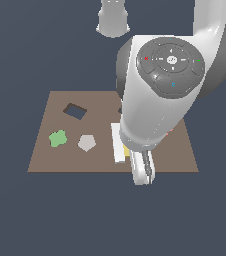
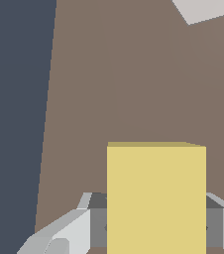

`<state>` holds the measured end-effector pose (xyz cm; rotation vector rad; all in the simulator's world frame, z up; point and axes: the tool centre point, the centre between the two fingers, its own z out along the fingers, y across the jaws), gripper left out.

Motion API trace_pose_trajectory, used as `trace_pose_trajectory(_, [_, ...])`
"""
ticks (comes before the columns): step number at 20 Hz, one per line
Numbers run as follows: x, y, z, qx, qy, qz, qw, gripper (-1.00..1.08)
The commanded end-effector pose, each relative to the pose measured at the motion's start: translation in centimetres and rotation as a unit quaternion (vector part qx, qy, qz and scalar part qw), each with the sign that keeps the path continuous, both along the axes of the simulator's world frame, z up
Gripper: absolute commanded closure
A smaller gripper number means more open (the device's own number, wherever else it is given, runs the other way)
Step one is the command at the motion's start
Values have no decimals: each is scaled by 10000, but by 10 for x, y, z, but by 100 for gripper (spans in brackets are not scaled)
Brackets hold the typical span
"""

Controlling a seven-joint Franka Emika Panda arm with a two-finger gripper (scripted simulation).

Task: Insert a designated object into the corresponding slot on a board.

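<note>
The flat yellow block (image 2: pixel 156 198) sits between my gripper's (image 2: pixel 156 225) two fingers (image 2: pixel 64 233), whose dark pads meet its two sides with no gap showing. In the exterior view only a sliver of the yellow block (image 1: pixel 126 151) shows under the arm, at the brown board's (image 1: pixel 50 160) near middle, with the gripper (image 1: pixel 130 156) low over it. The slot (image 1: pixel 75 111), a dark tilted rectangular hole, lies at the board's far part on the exterior view's left, well away from the gripper.
A green blob piece (image 1: pixel 58 138) lies at the board's left in the exterior view, and a grey pentagon piece (image 1: pixel 87 143) lies between slot and gripper; the pentagon's corner (image 2: pixel 203 10) shows in the wrist view. The arm's body hides the board's middle and right.
</note>
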<state>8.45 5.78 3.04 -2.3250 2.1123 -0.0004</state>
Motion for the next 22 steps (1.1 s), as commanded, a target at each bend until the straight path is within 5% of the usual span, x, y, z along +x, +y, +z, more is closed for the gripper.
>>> trace_pose_trajectory(1, [0, 0, 0, 0, 2, 0, 10000, 108])
trace_pose_trajectory(12, [-3, -7, 3, -1, 7, -82, 10000, 108])
trace_pose_trajectory(22, [-27, -59, 5, -1, 7, -731, 9973, 108])
